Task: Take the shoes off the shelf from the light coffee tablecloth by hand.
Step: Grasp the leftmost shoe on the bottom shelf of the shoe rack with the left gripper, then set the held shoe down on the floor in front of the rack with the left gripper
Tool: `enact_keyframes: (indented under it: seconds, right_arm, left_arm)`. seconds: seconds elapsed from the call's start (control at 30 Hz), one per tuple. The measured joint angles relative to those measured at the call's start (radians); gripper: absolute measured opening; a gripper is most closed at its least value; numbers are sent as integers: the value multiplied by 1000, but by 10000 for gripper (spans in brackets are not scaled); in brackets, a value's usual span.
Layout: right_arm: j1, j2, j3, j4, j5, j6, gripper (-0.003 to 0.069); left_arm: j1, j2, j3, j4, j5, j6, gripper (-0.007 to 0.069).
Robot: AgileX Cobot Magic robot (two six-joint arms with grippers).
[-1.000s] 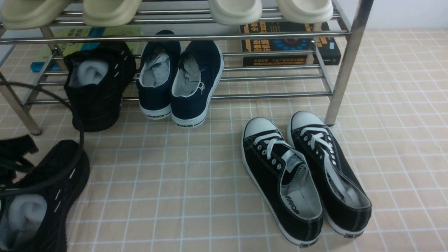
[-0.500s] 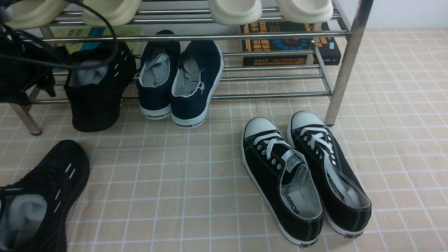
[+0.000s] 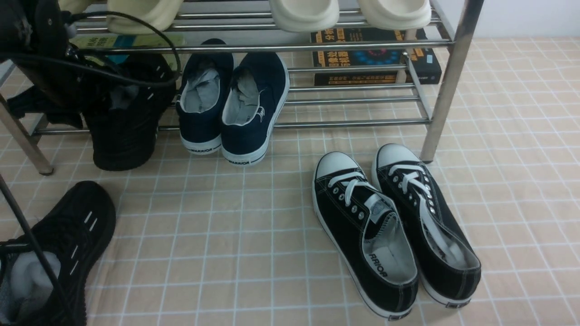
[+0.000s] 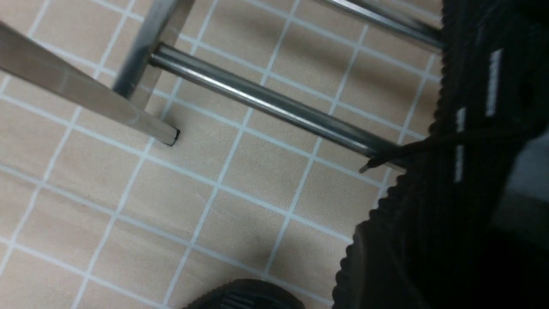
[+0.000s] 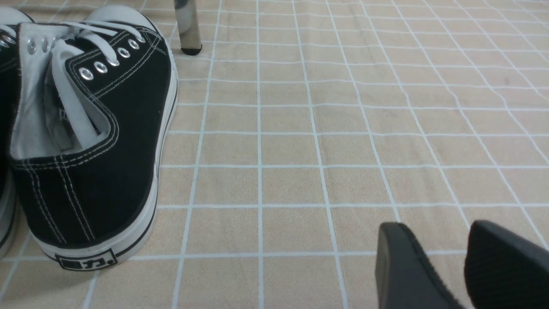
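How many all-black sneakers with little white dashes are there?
2. One all-black knit mesh sneaker rests on the silver tube shelf's lower bars, left end. The other sneaker lies on the beige white-gridded tablecloth, front left corner, partly out of frame.

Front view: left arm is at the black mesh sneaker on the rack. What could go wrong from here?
1. The left arm's cable loops over the mesh sneaker and past the upper bars of the shelf; it may snag during a pull-out.
2. The sneaker sits close beside the navy slip-ons, so dragging it out could shift them.
3. In the left wrist view a lace end lies across a lower bar and could catch.
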Motion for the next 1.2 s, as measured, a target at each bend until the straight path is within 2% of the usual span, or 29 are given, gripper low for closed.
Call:
enact_keyframes:
  seconds: [0.07, 0.1, 0.2, 0.53, 0.63, 0.8, 0.9, 1.2]
  right_arm:
    - [0, 0, 0, 0, 0, 0, 240]
    - [0, 0, 0, -6, 0, 0, 240]
    - [0, 0, 0, 0, 0, 0, 240]
    - [0, 0, 0, 0, 0, 0, 240]
    - [0, 0, 0, 0, 0, 0, 240]
    - [0, 0, 0, 0, 0, 0, 240]
    - [0, 0, 0, 0, 0, 0, 240]
    - [0, 0, 0, 0, 0, 0, 240]
  left_arm:
    - [-1, 6, 0, -1, 15, 0, 208]
    - [-1, 6, -1, -1, 28, 0, 120]
    - [-2, 3, -2, 0, 63, 12, 25]
    - [-2, -185, 6, -50, 370, 72, 13]
    - [-2, -268, 59, -87, 402, 86, 13]
    - [-2, -367, 210, -171, 348, 81, 13]
    - [-2, -432, 376, -245, 263, 73, 15]
    - [-2, -472, 691, -314, 89, 32, 15]
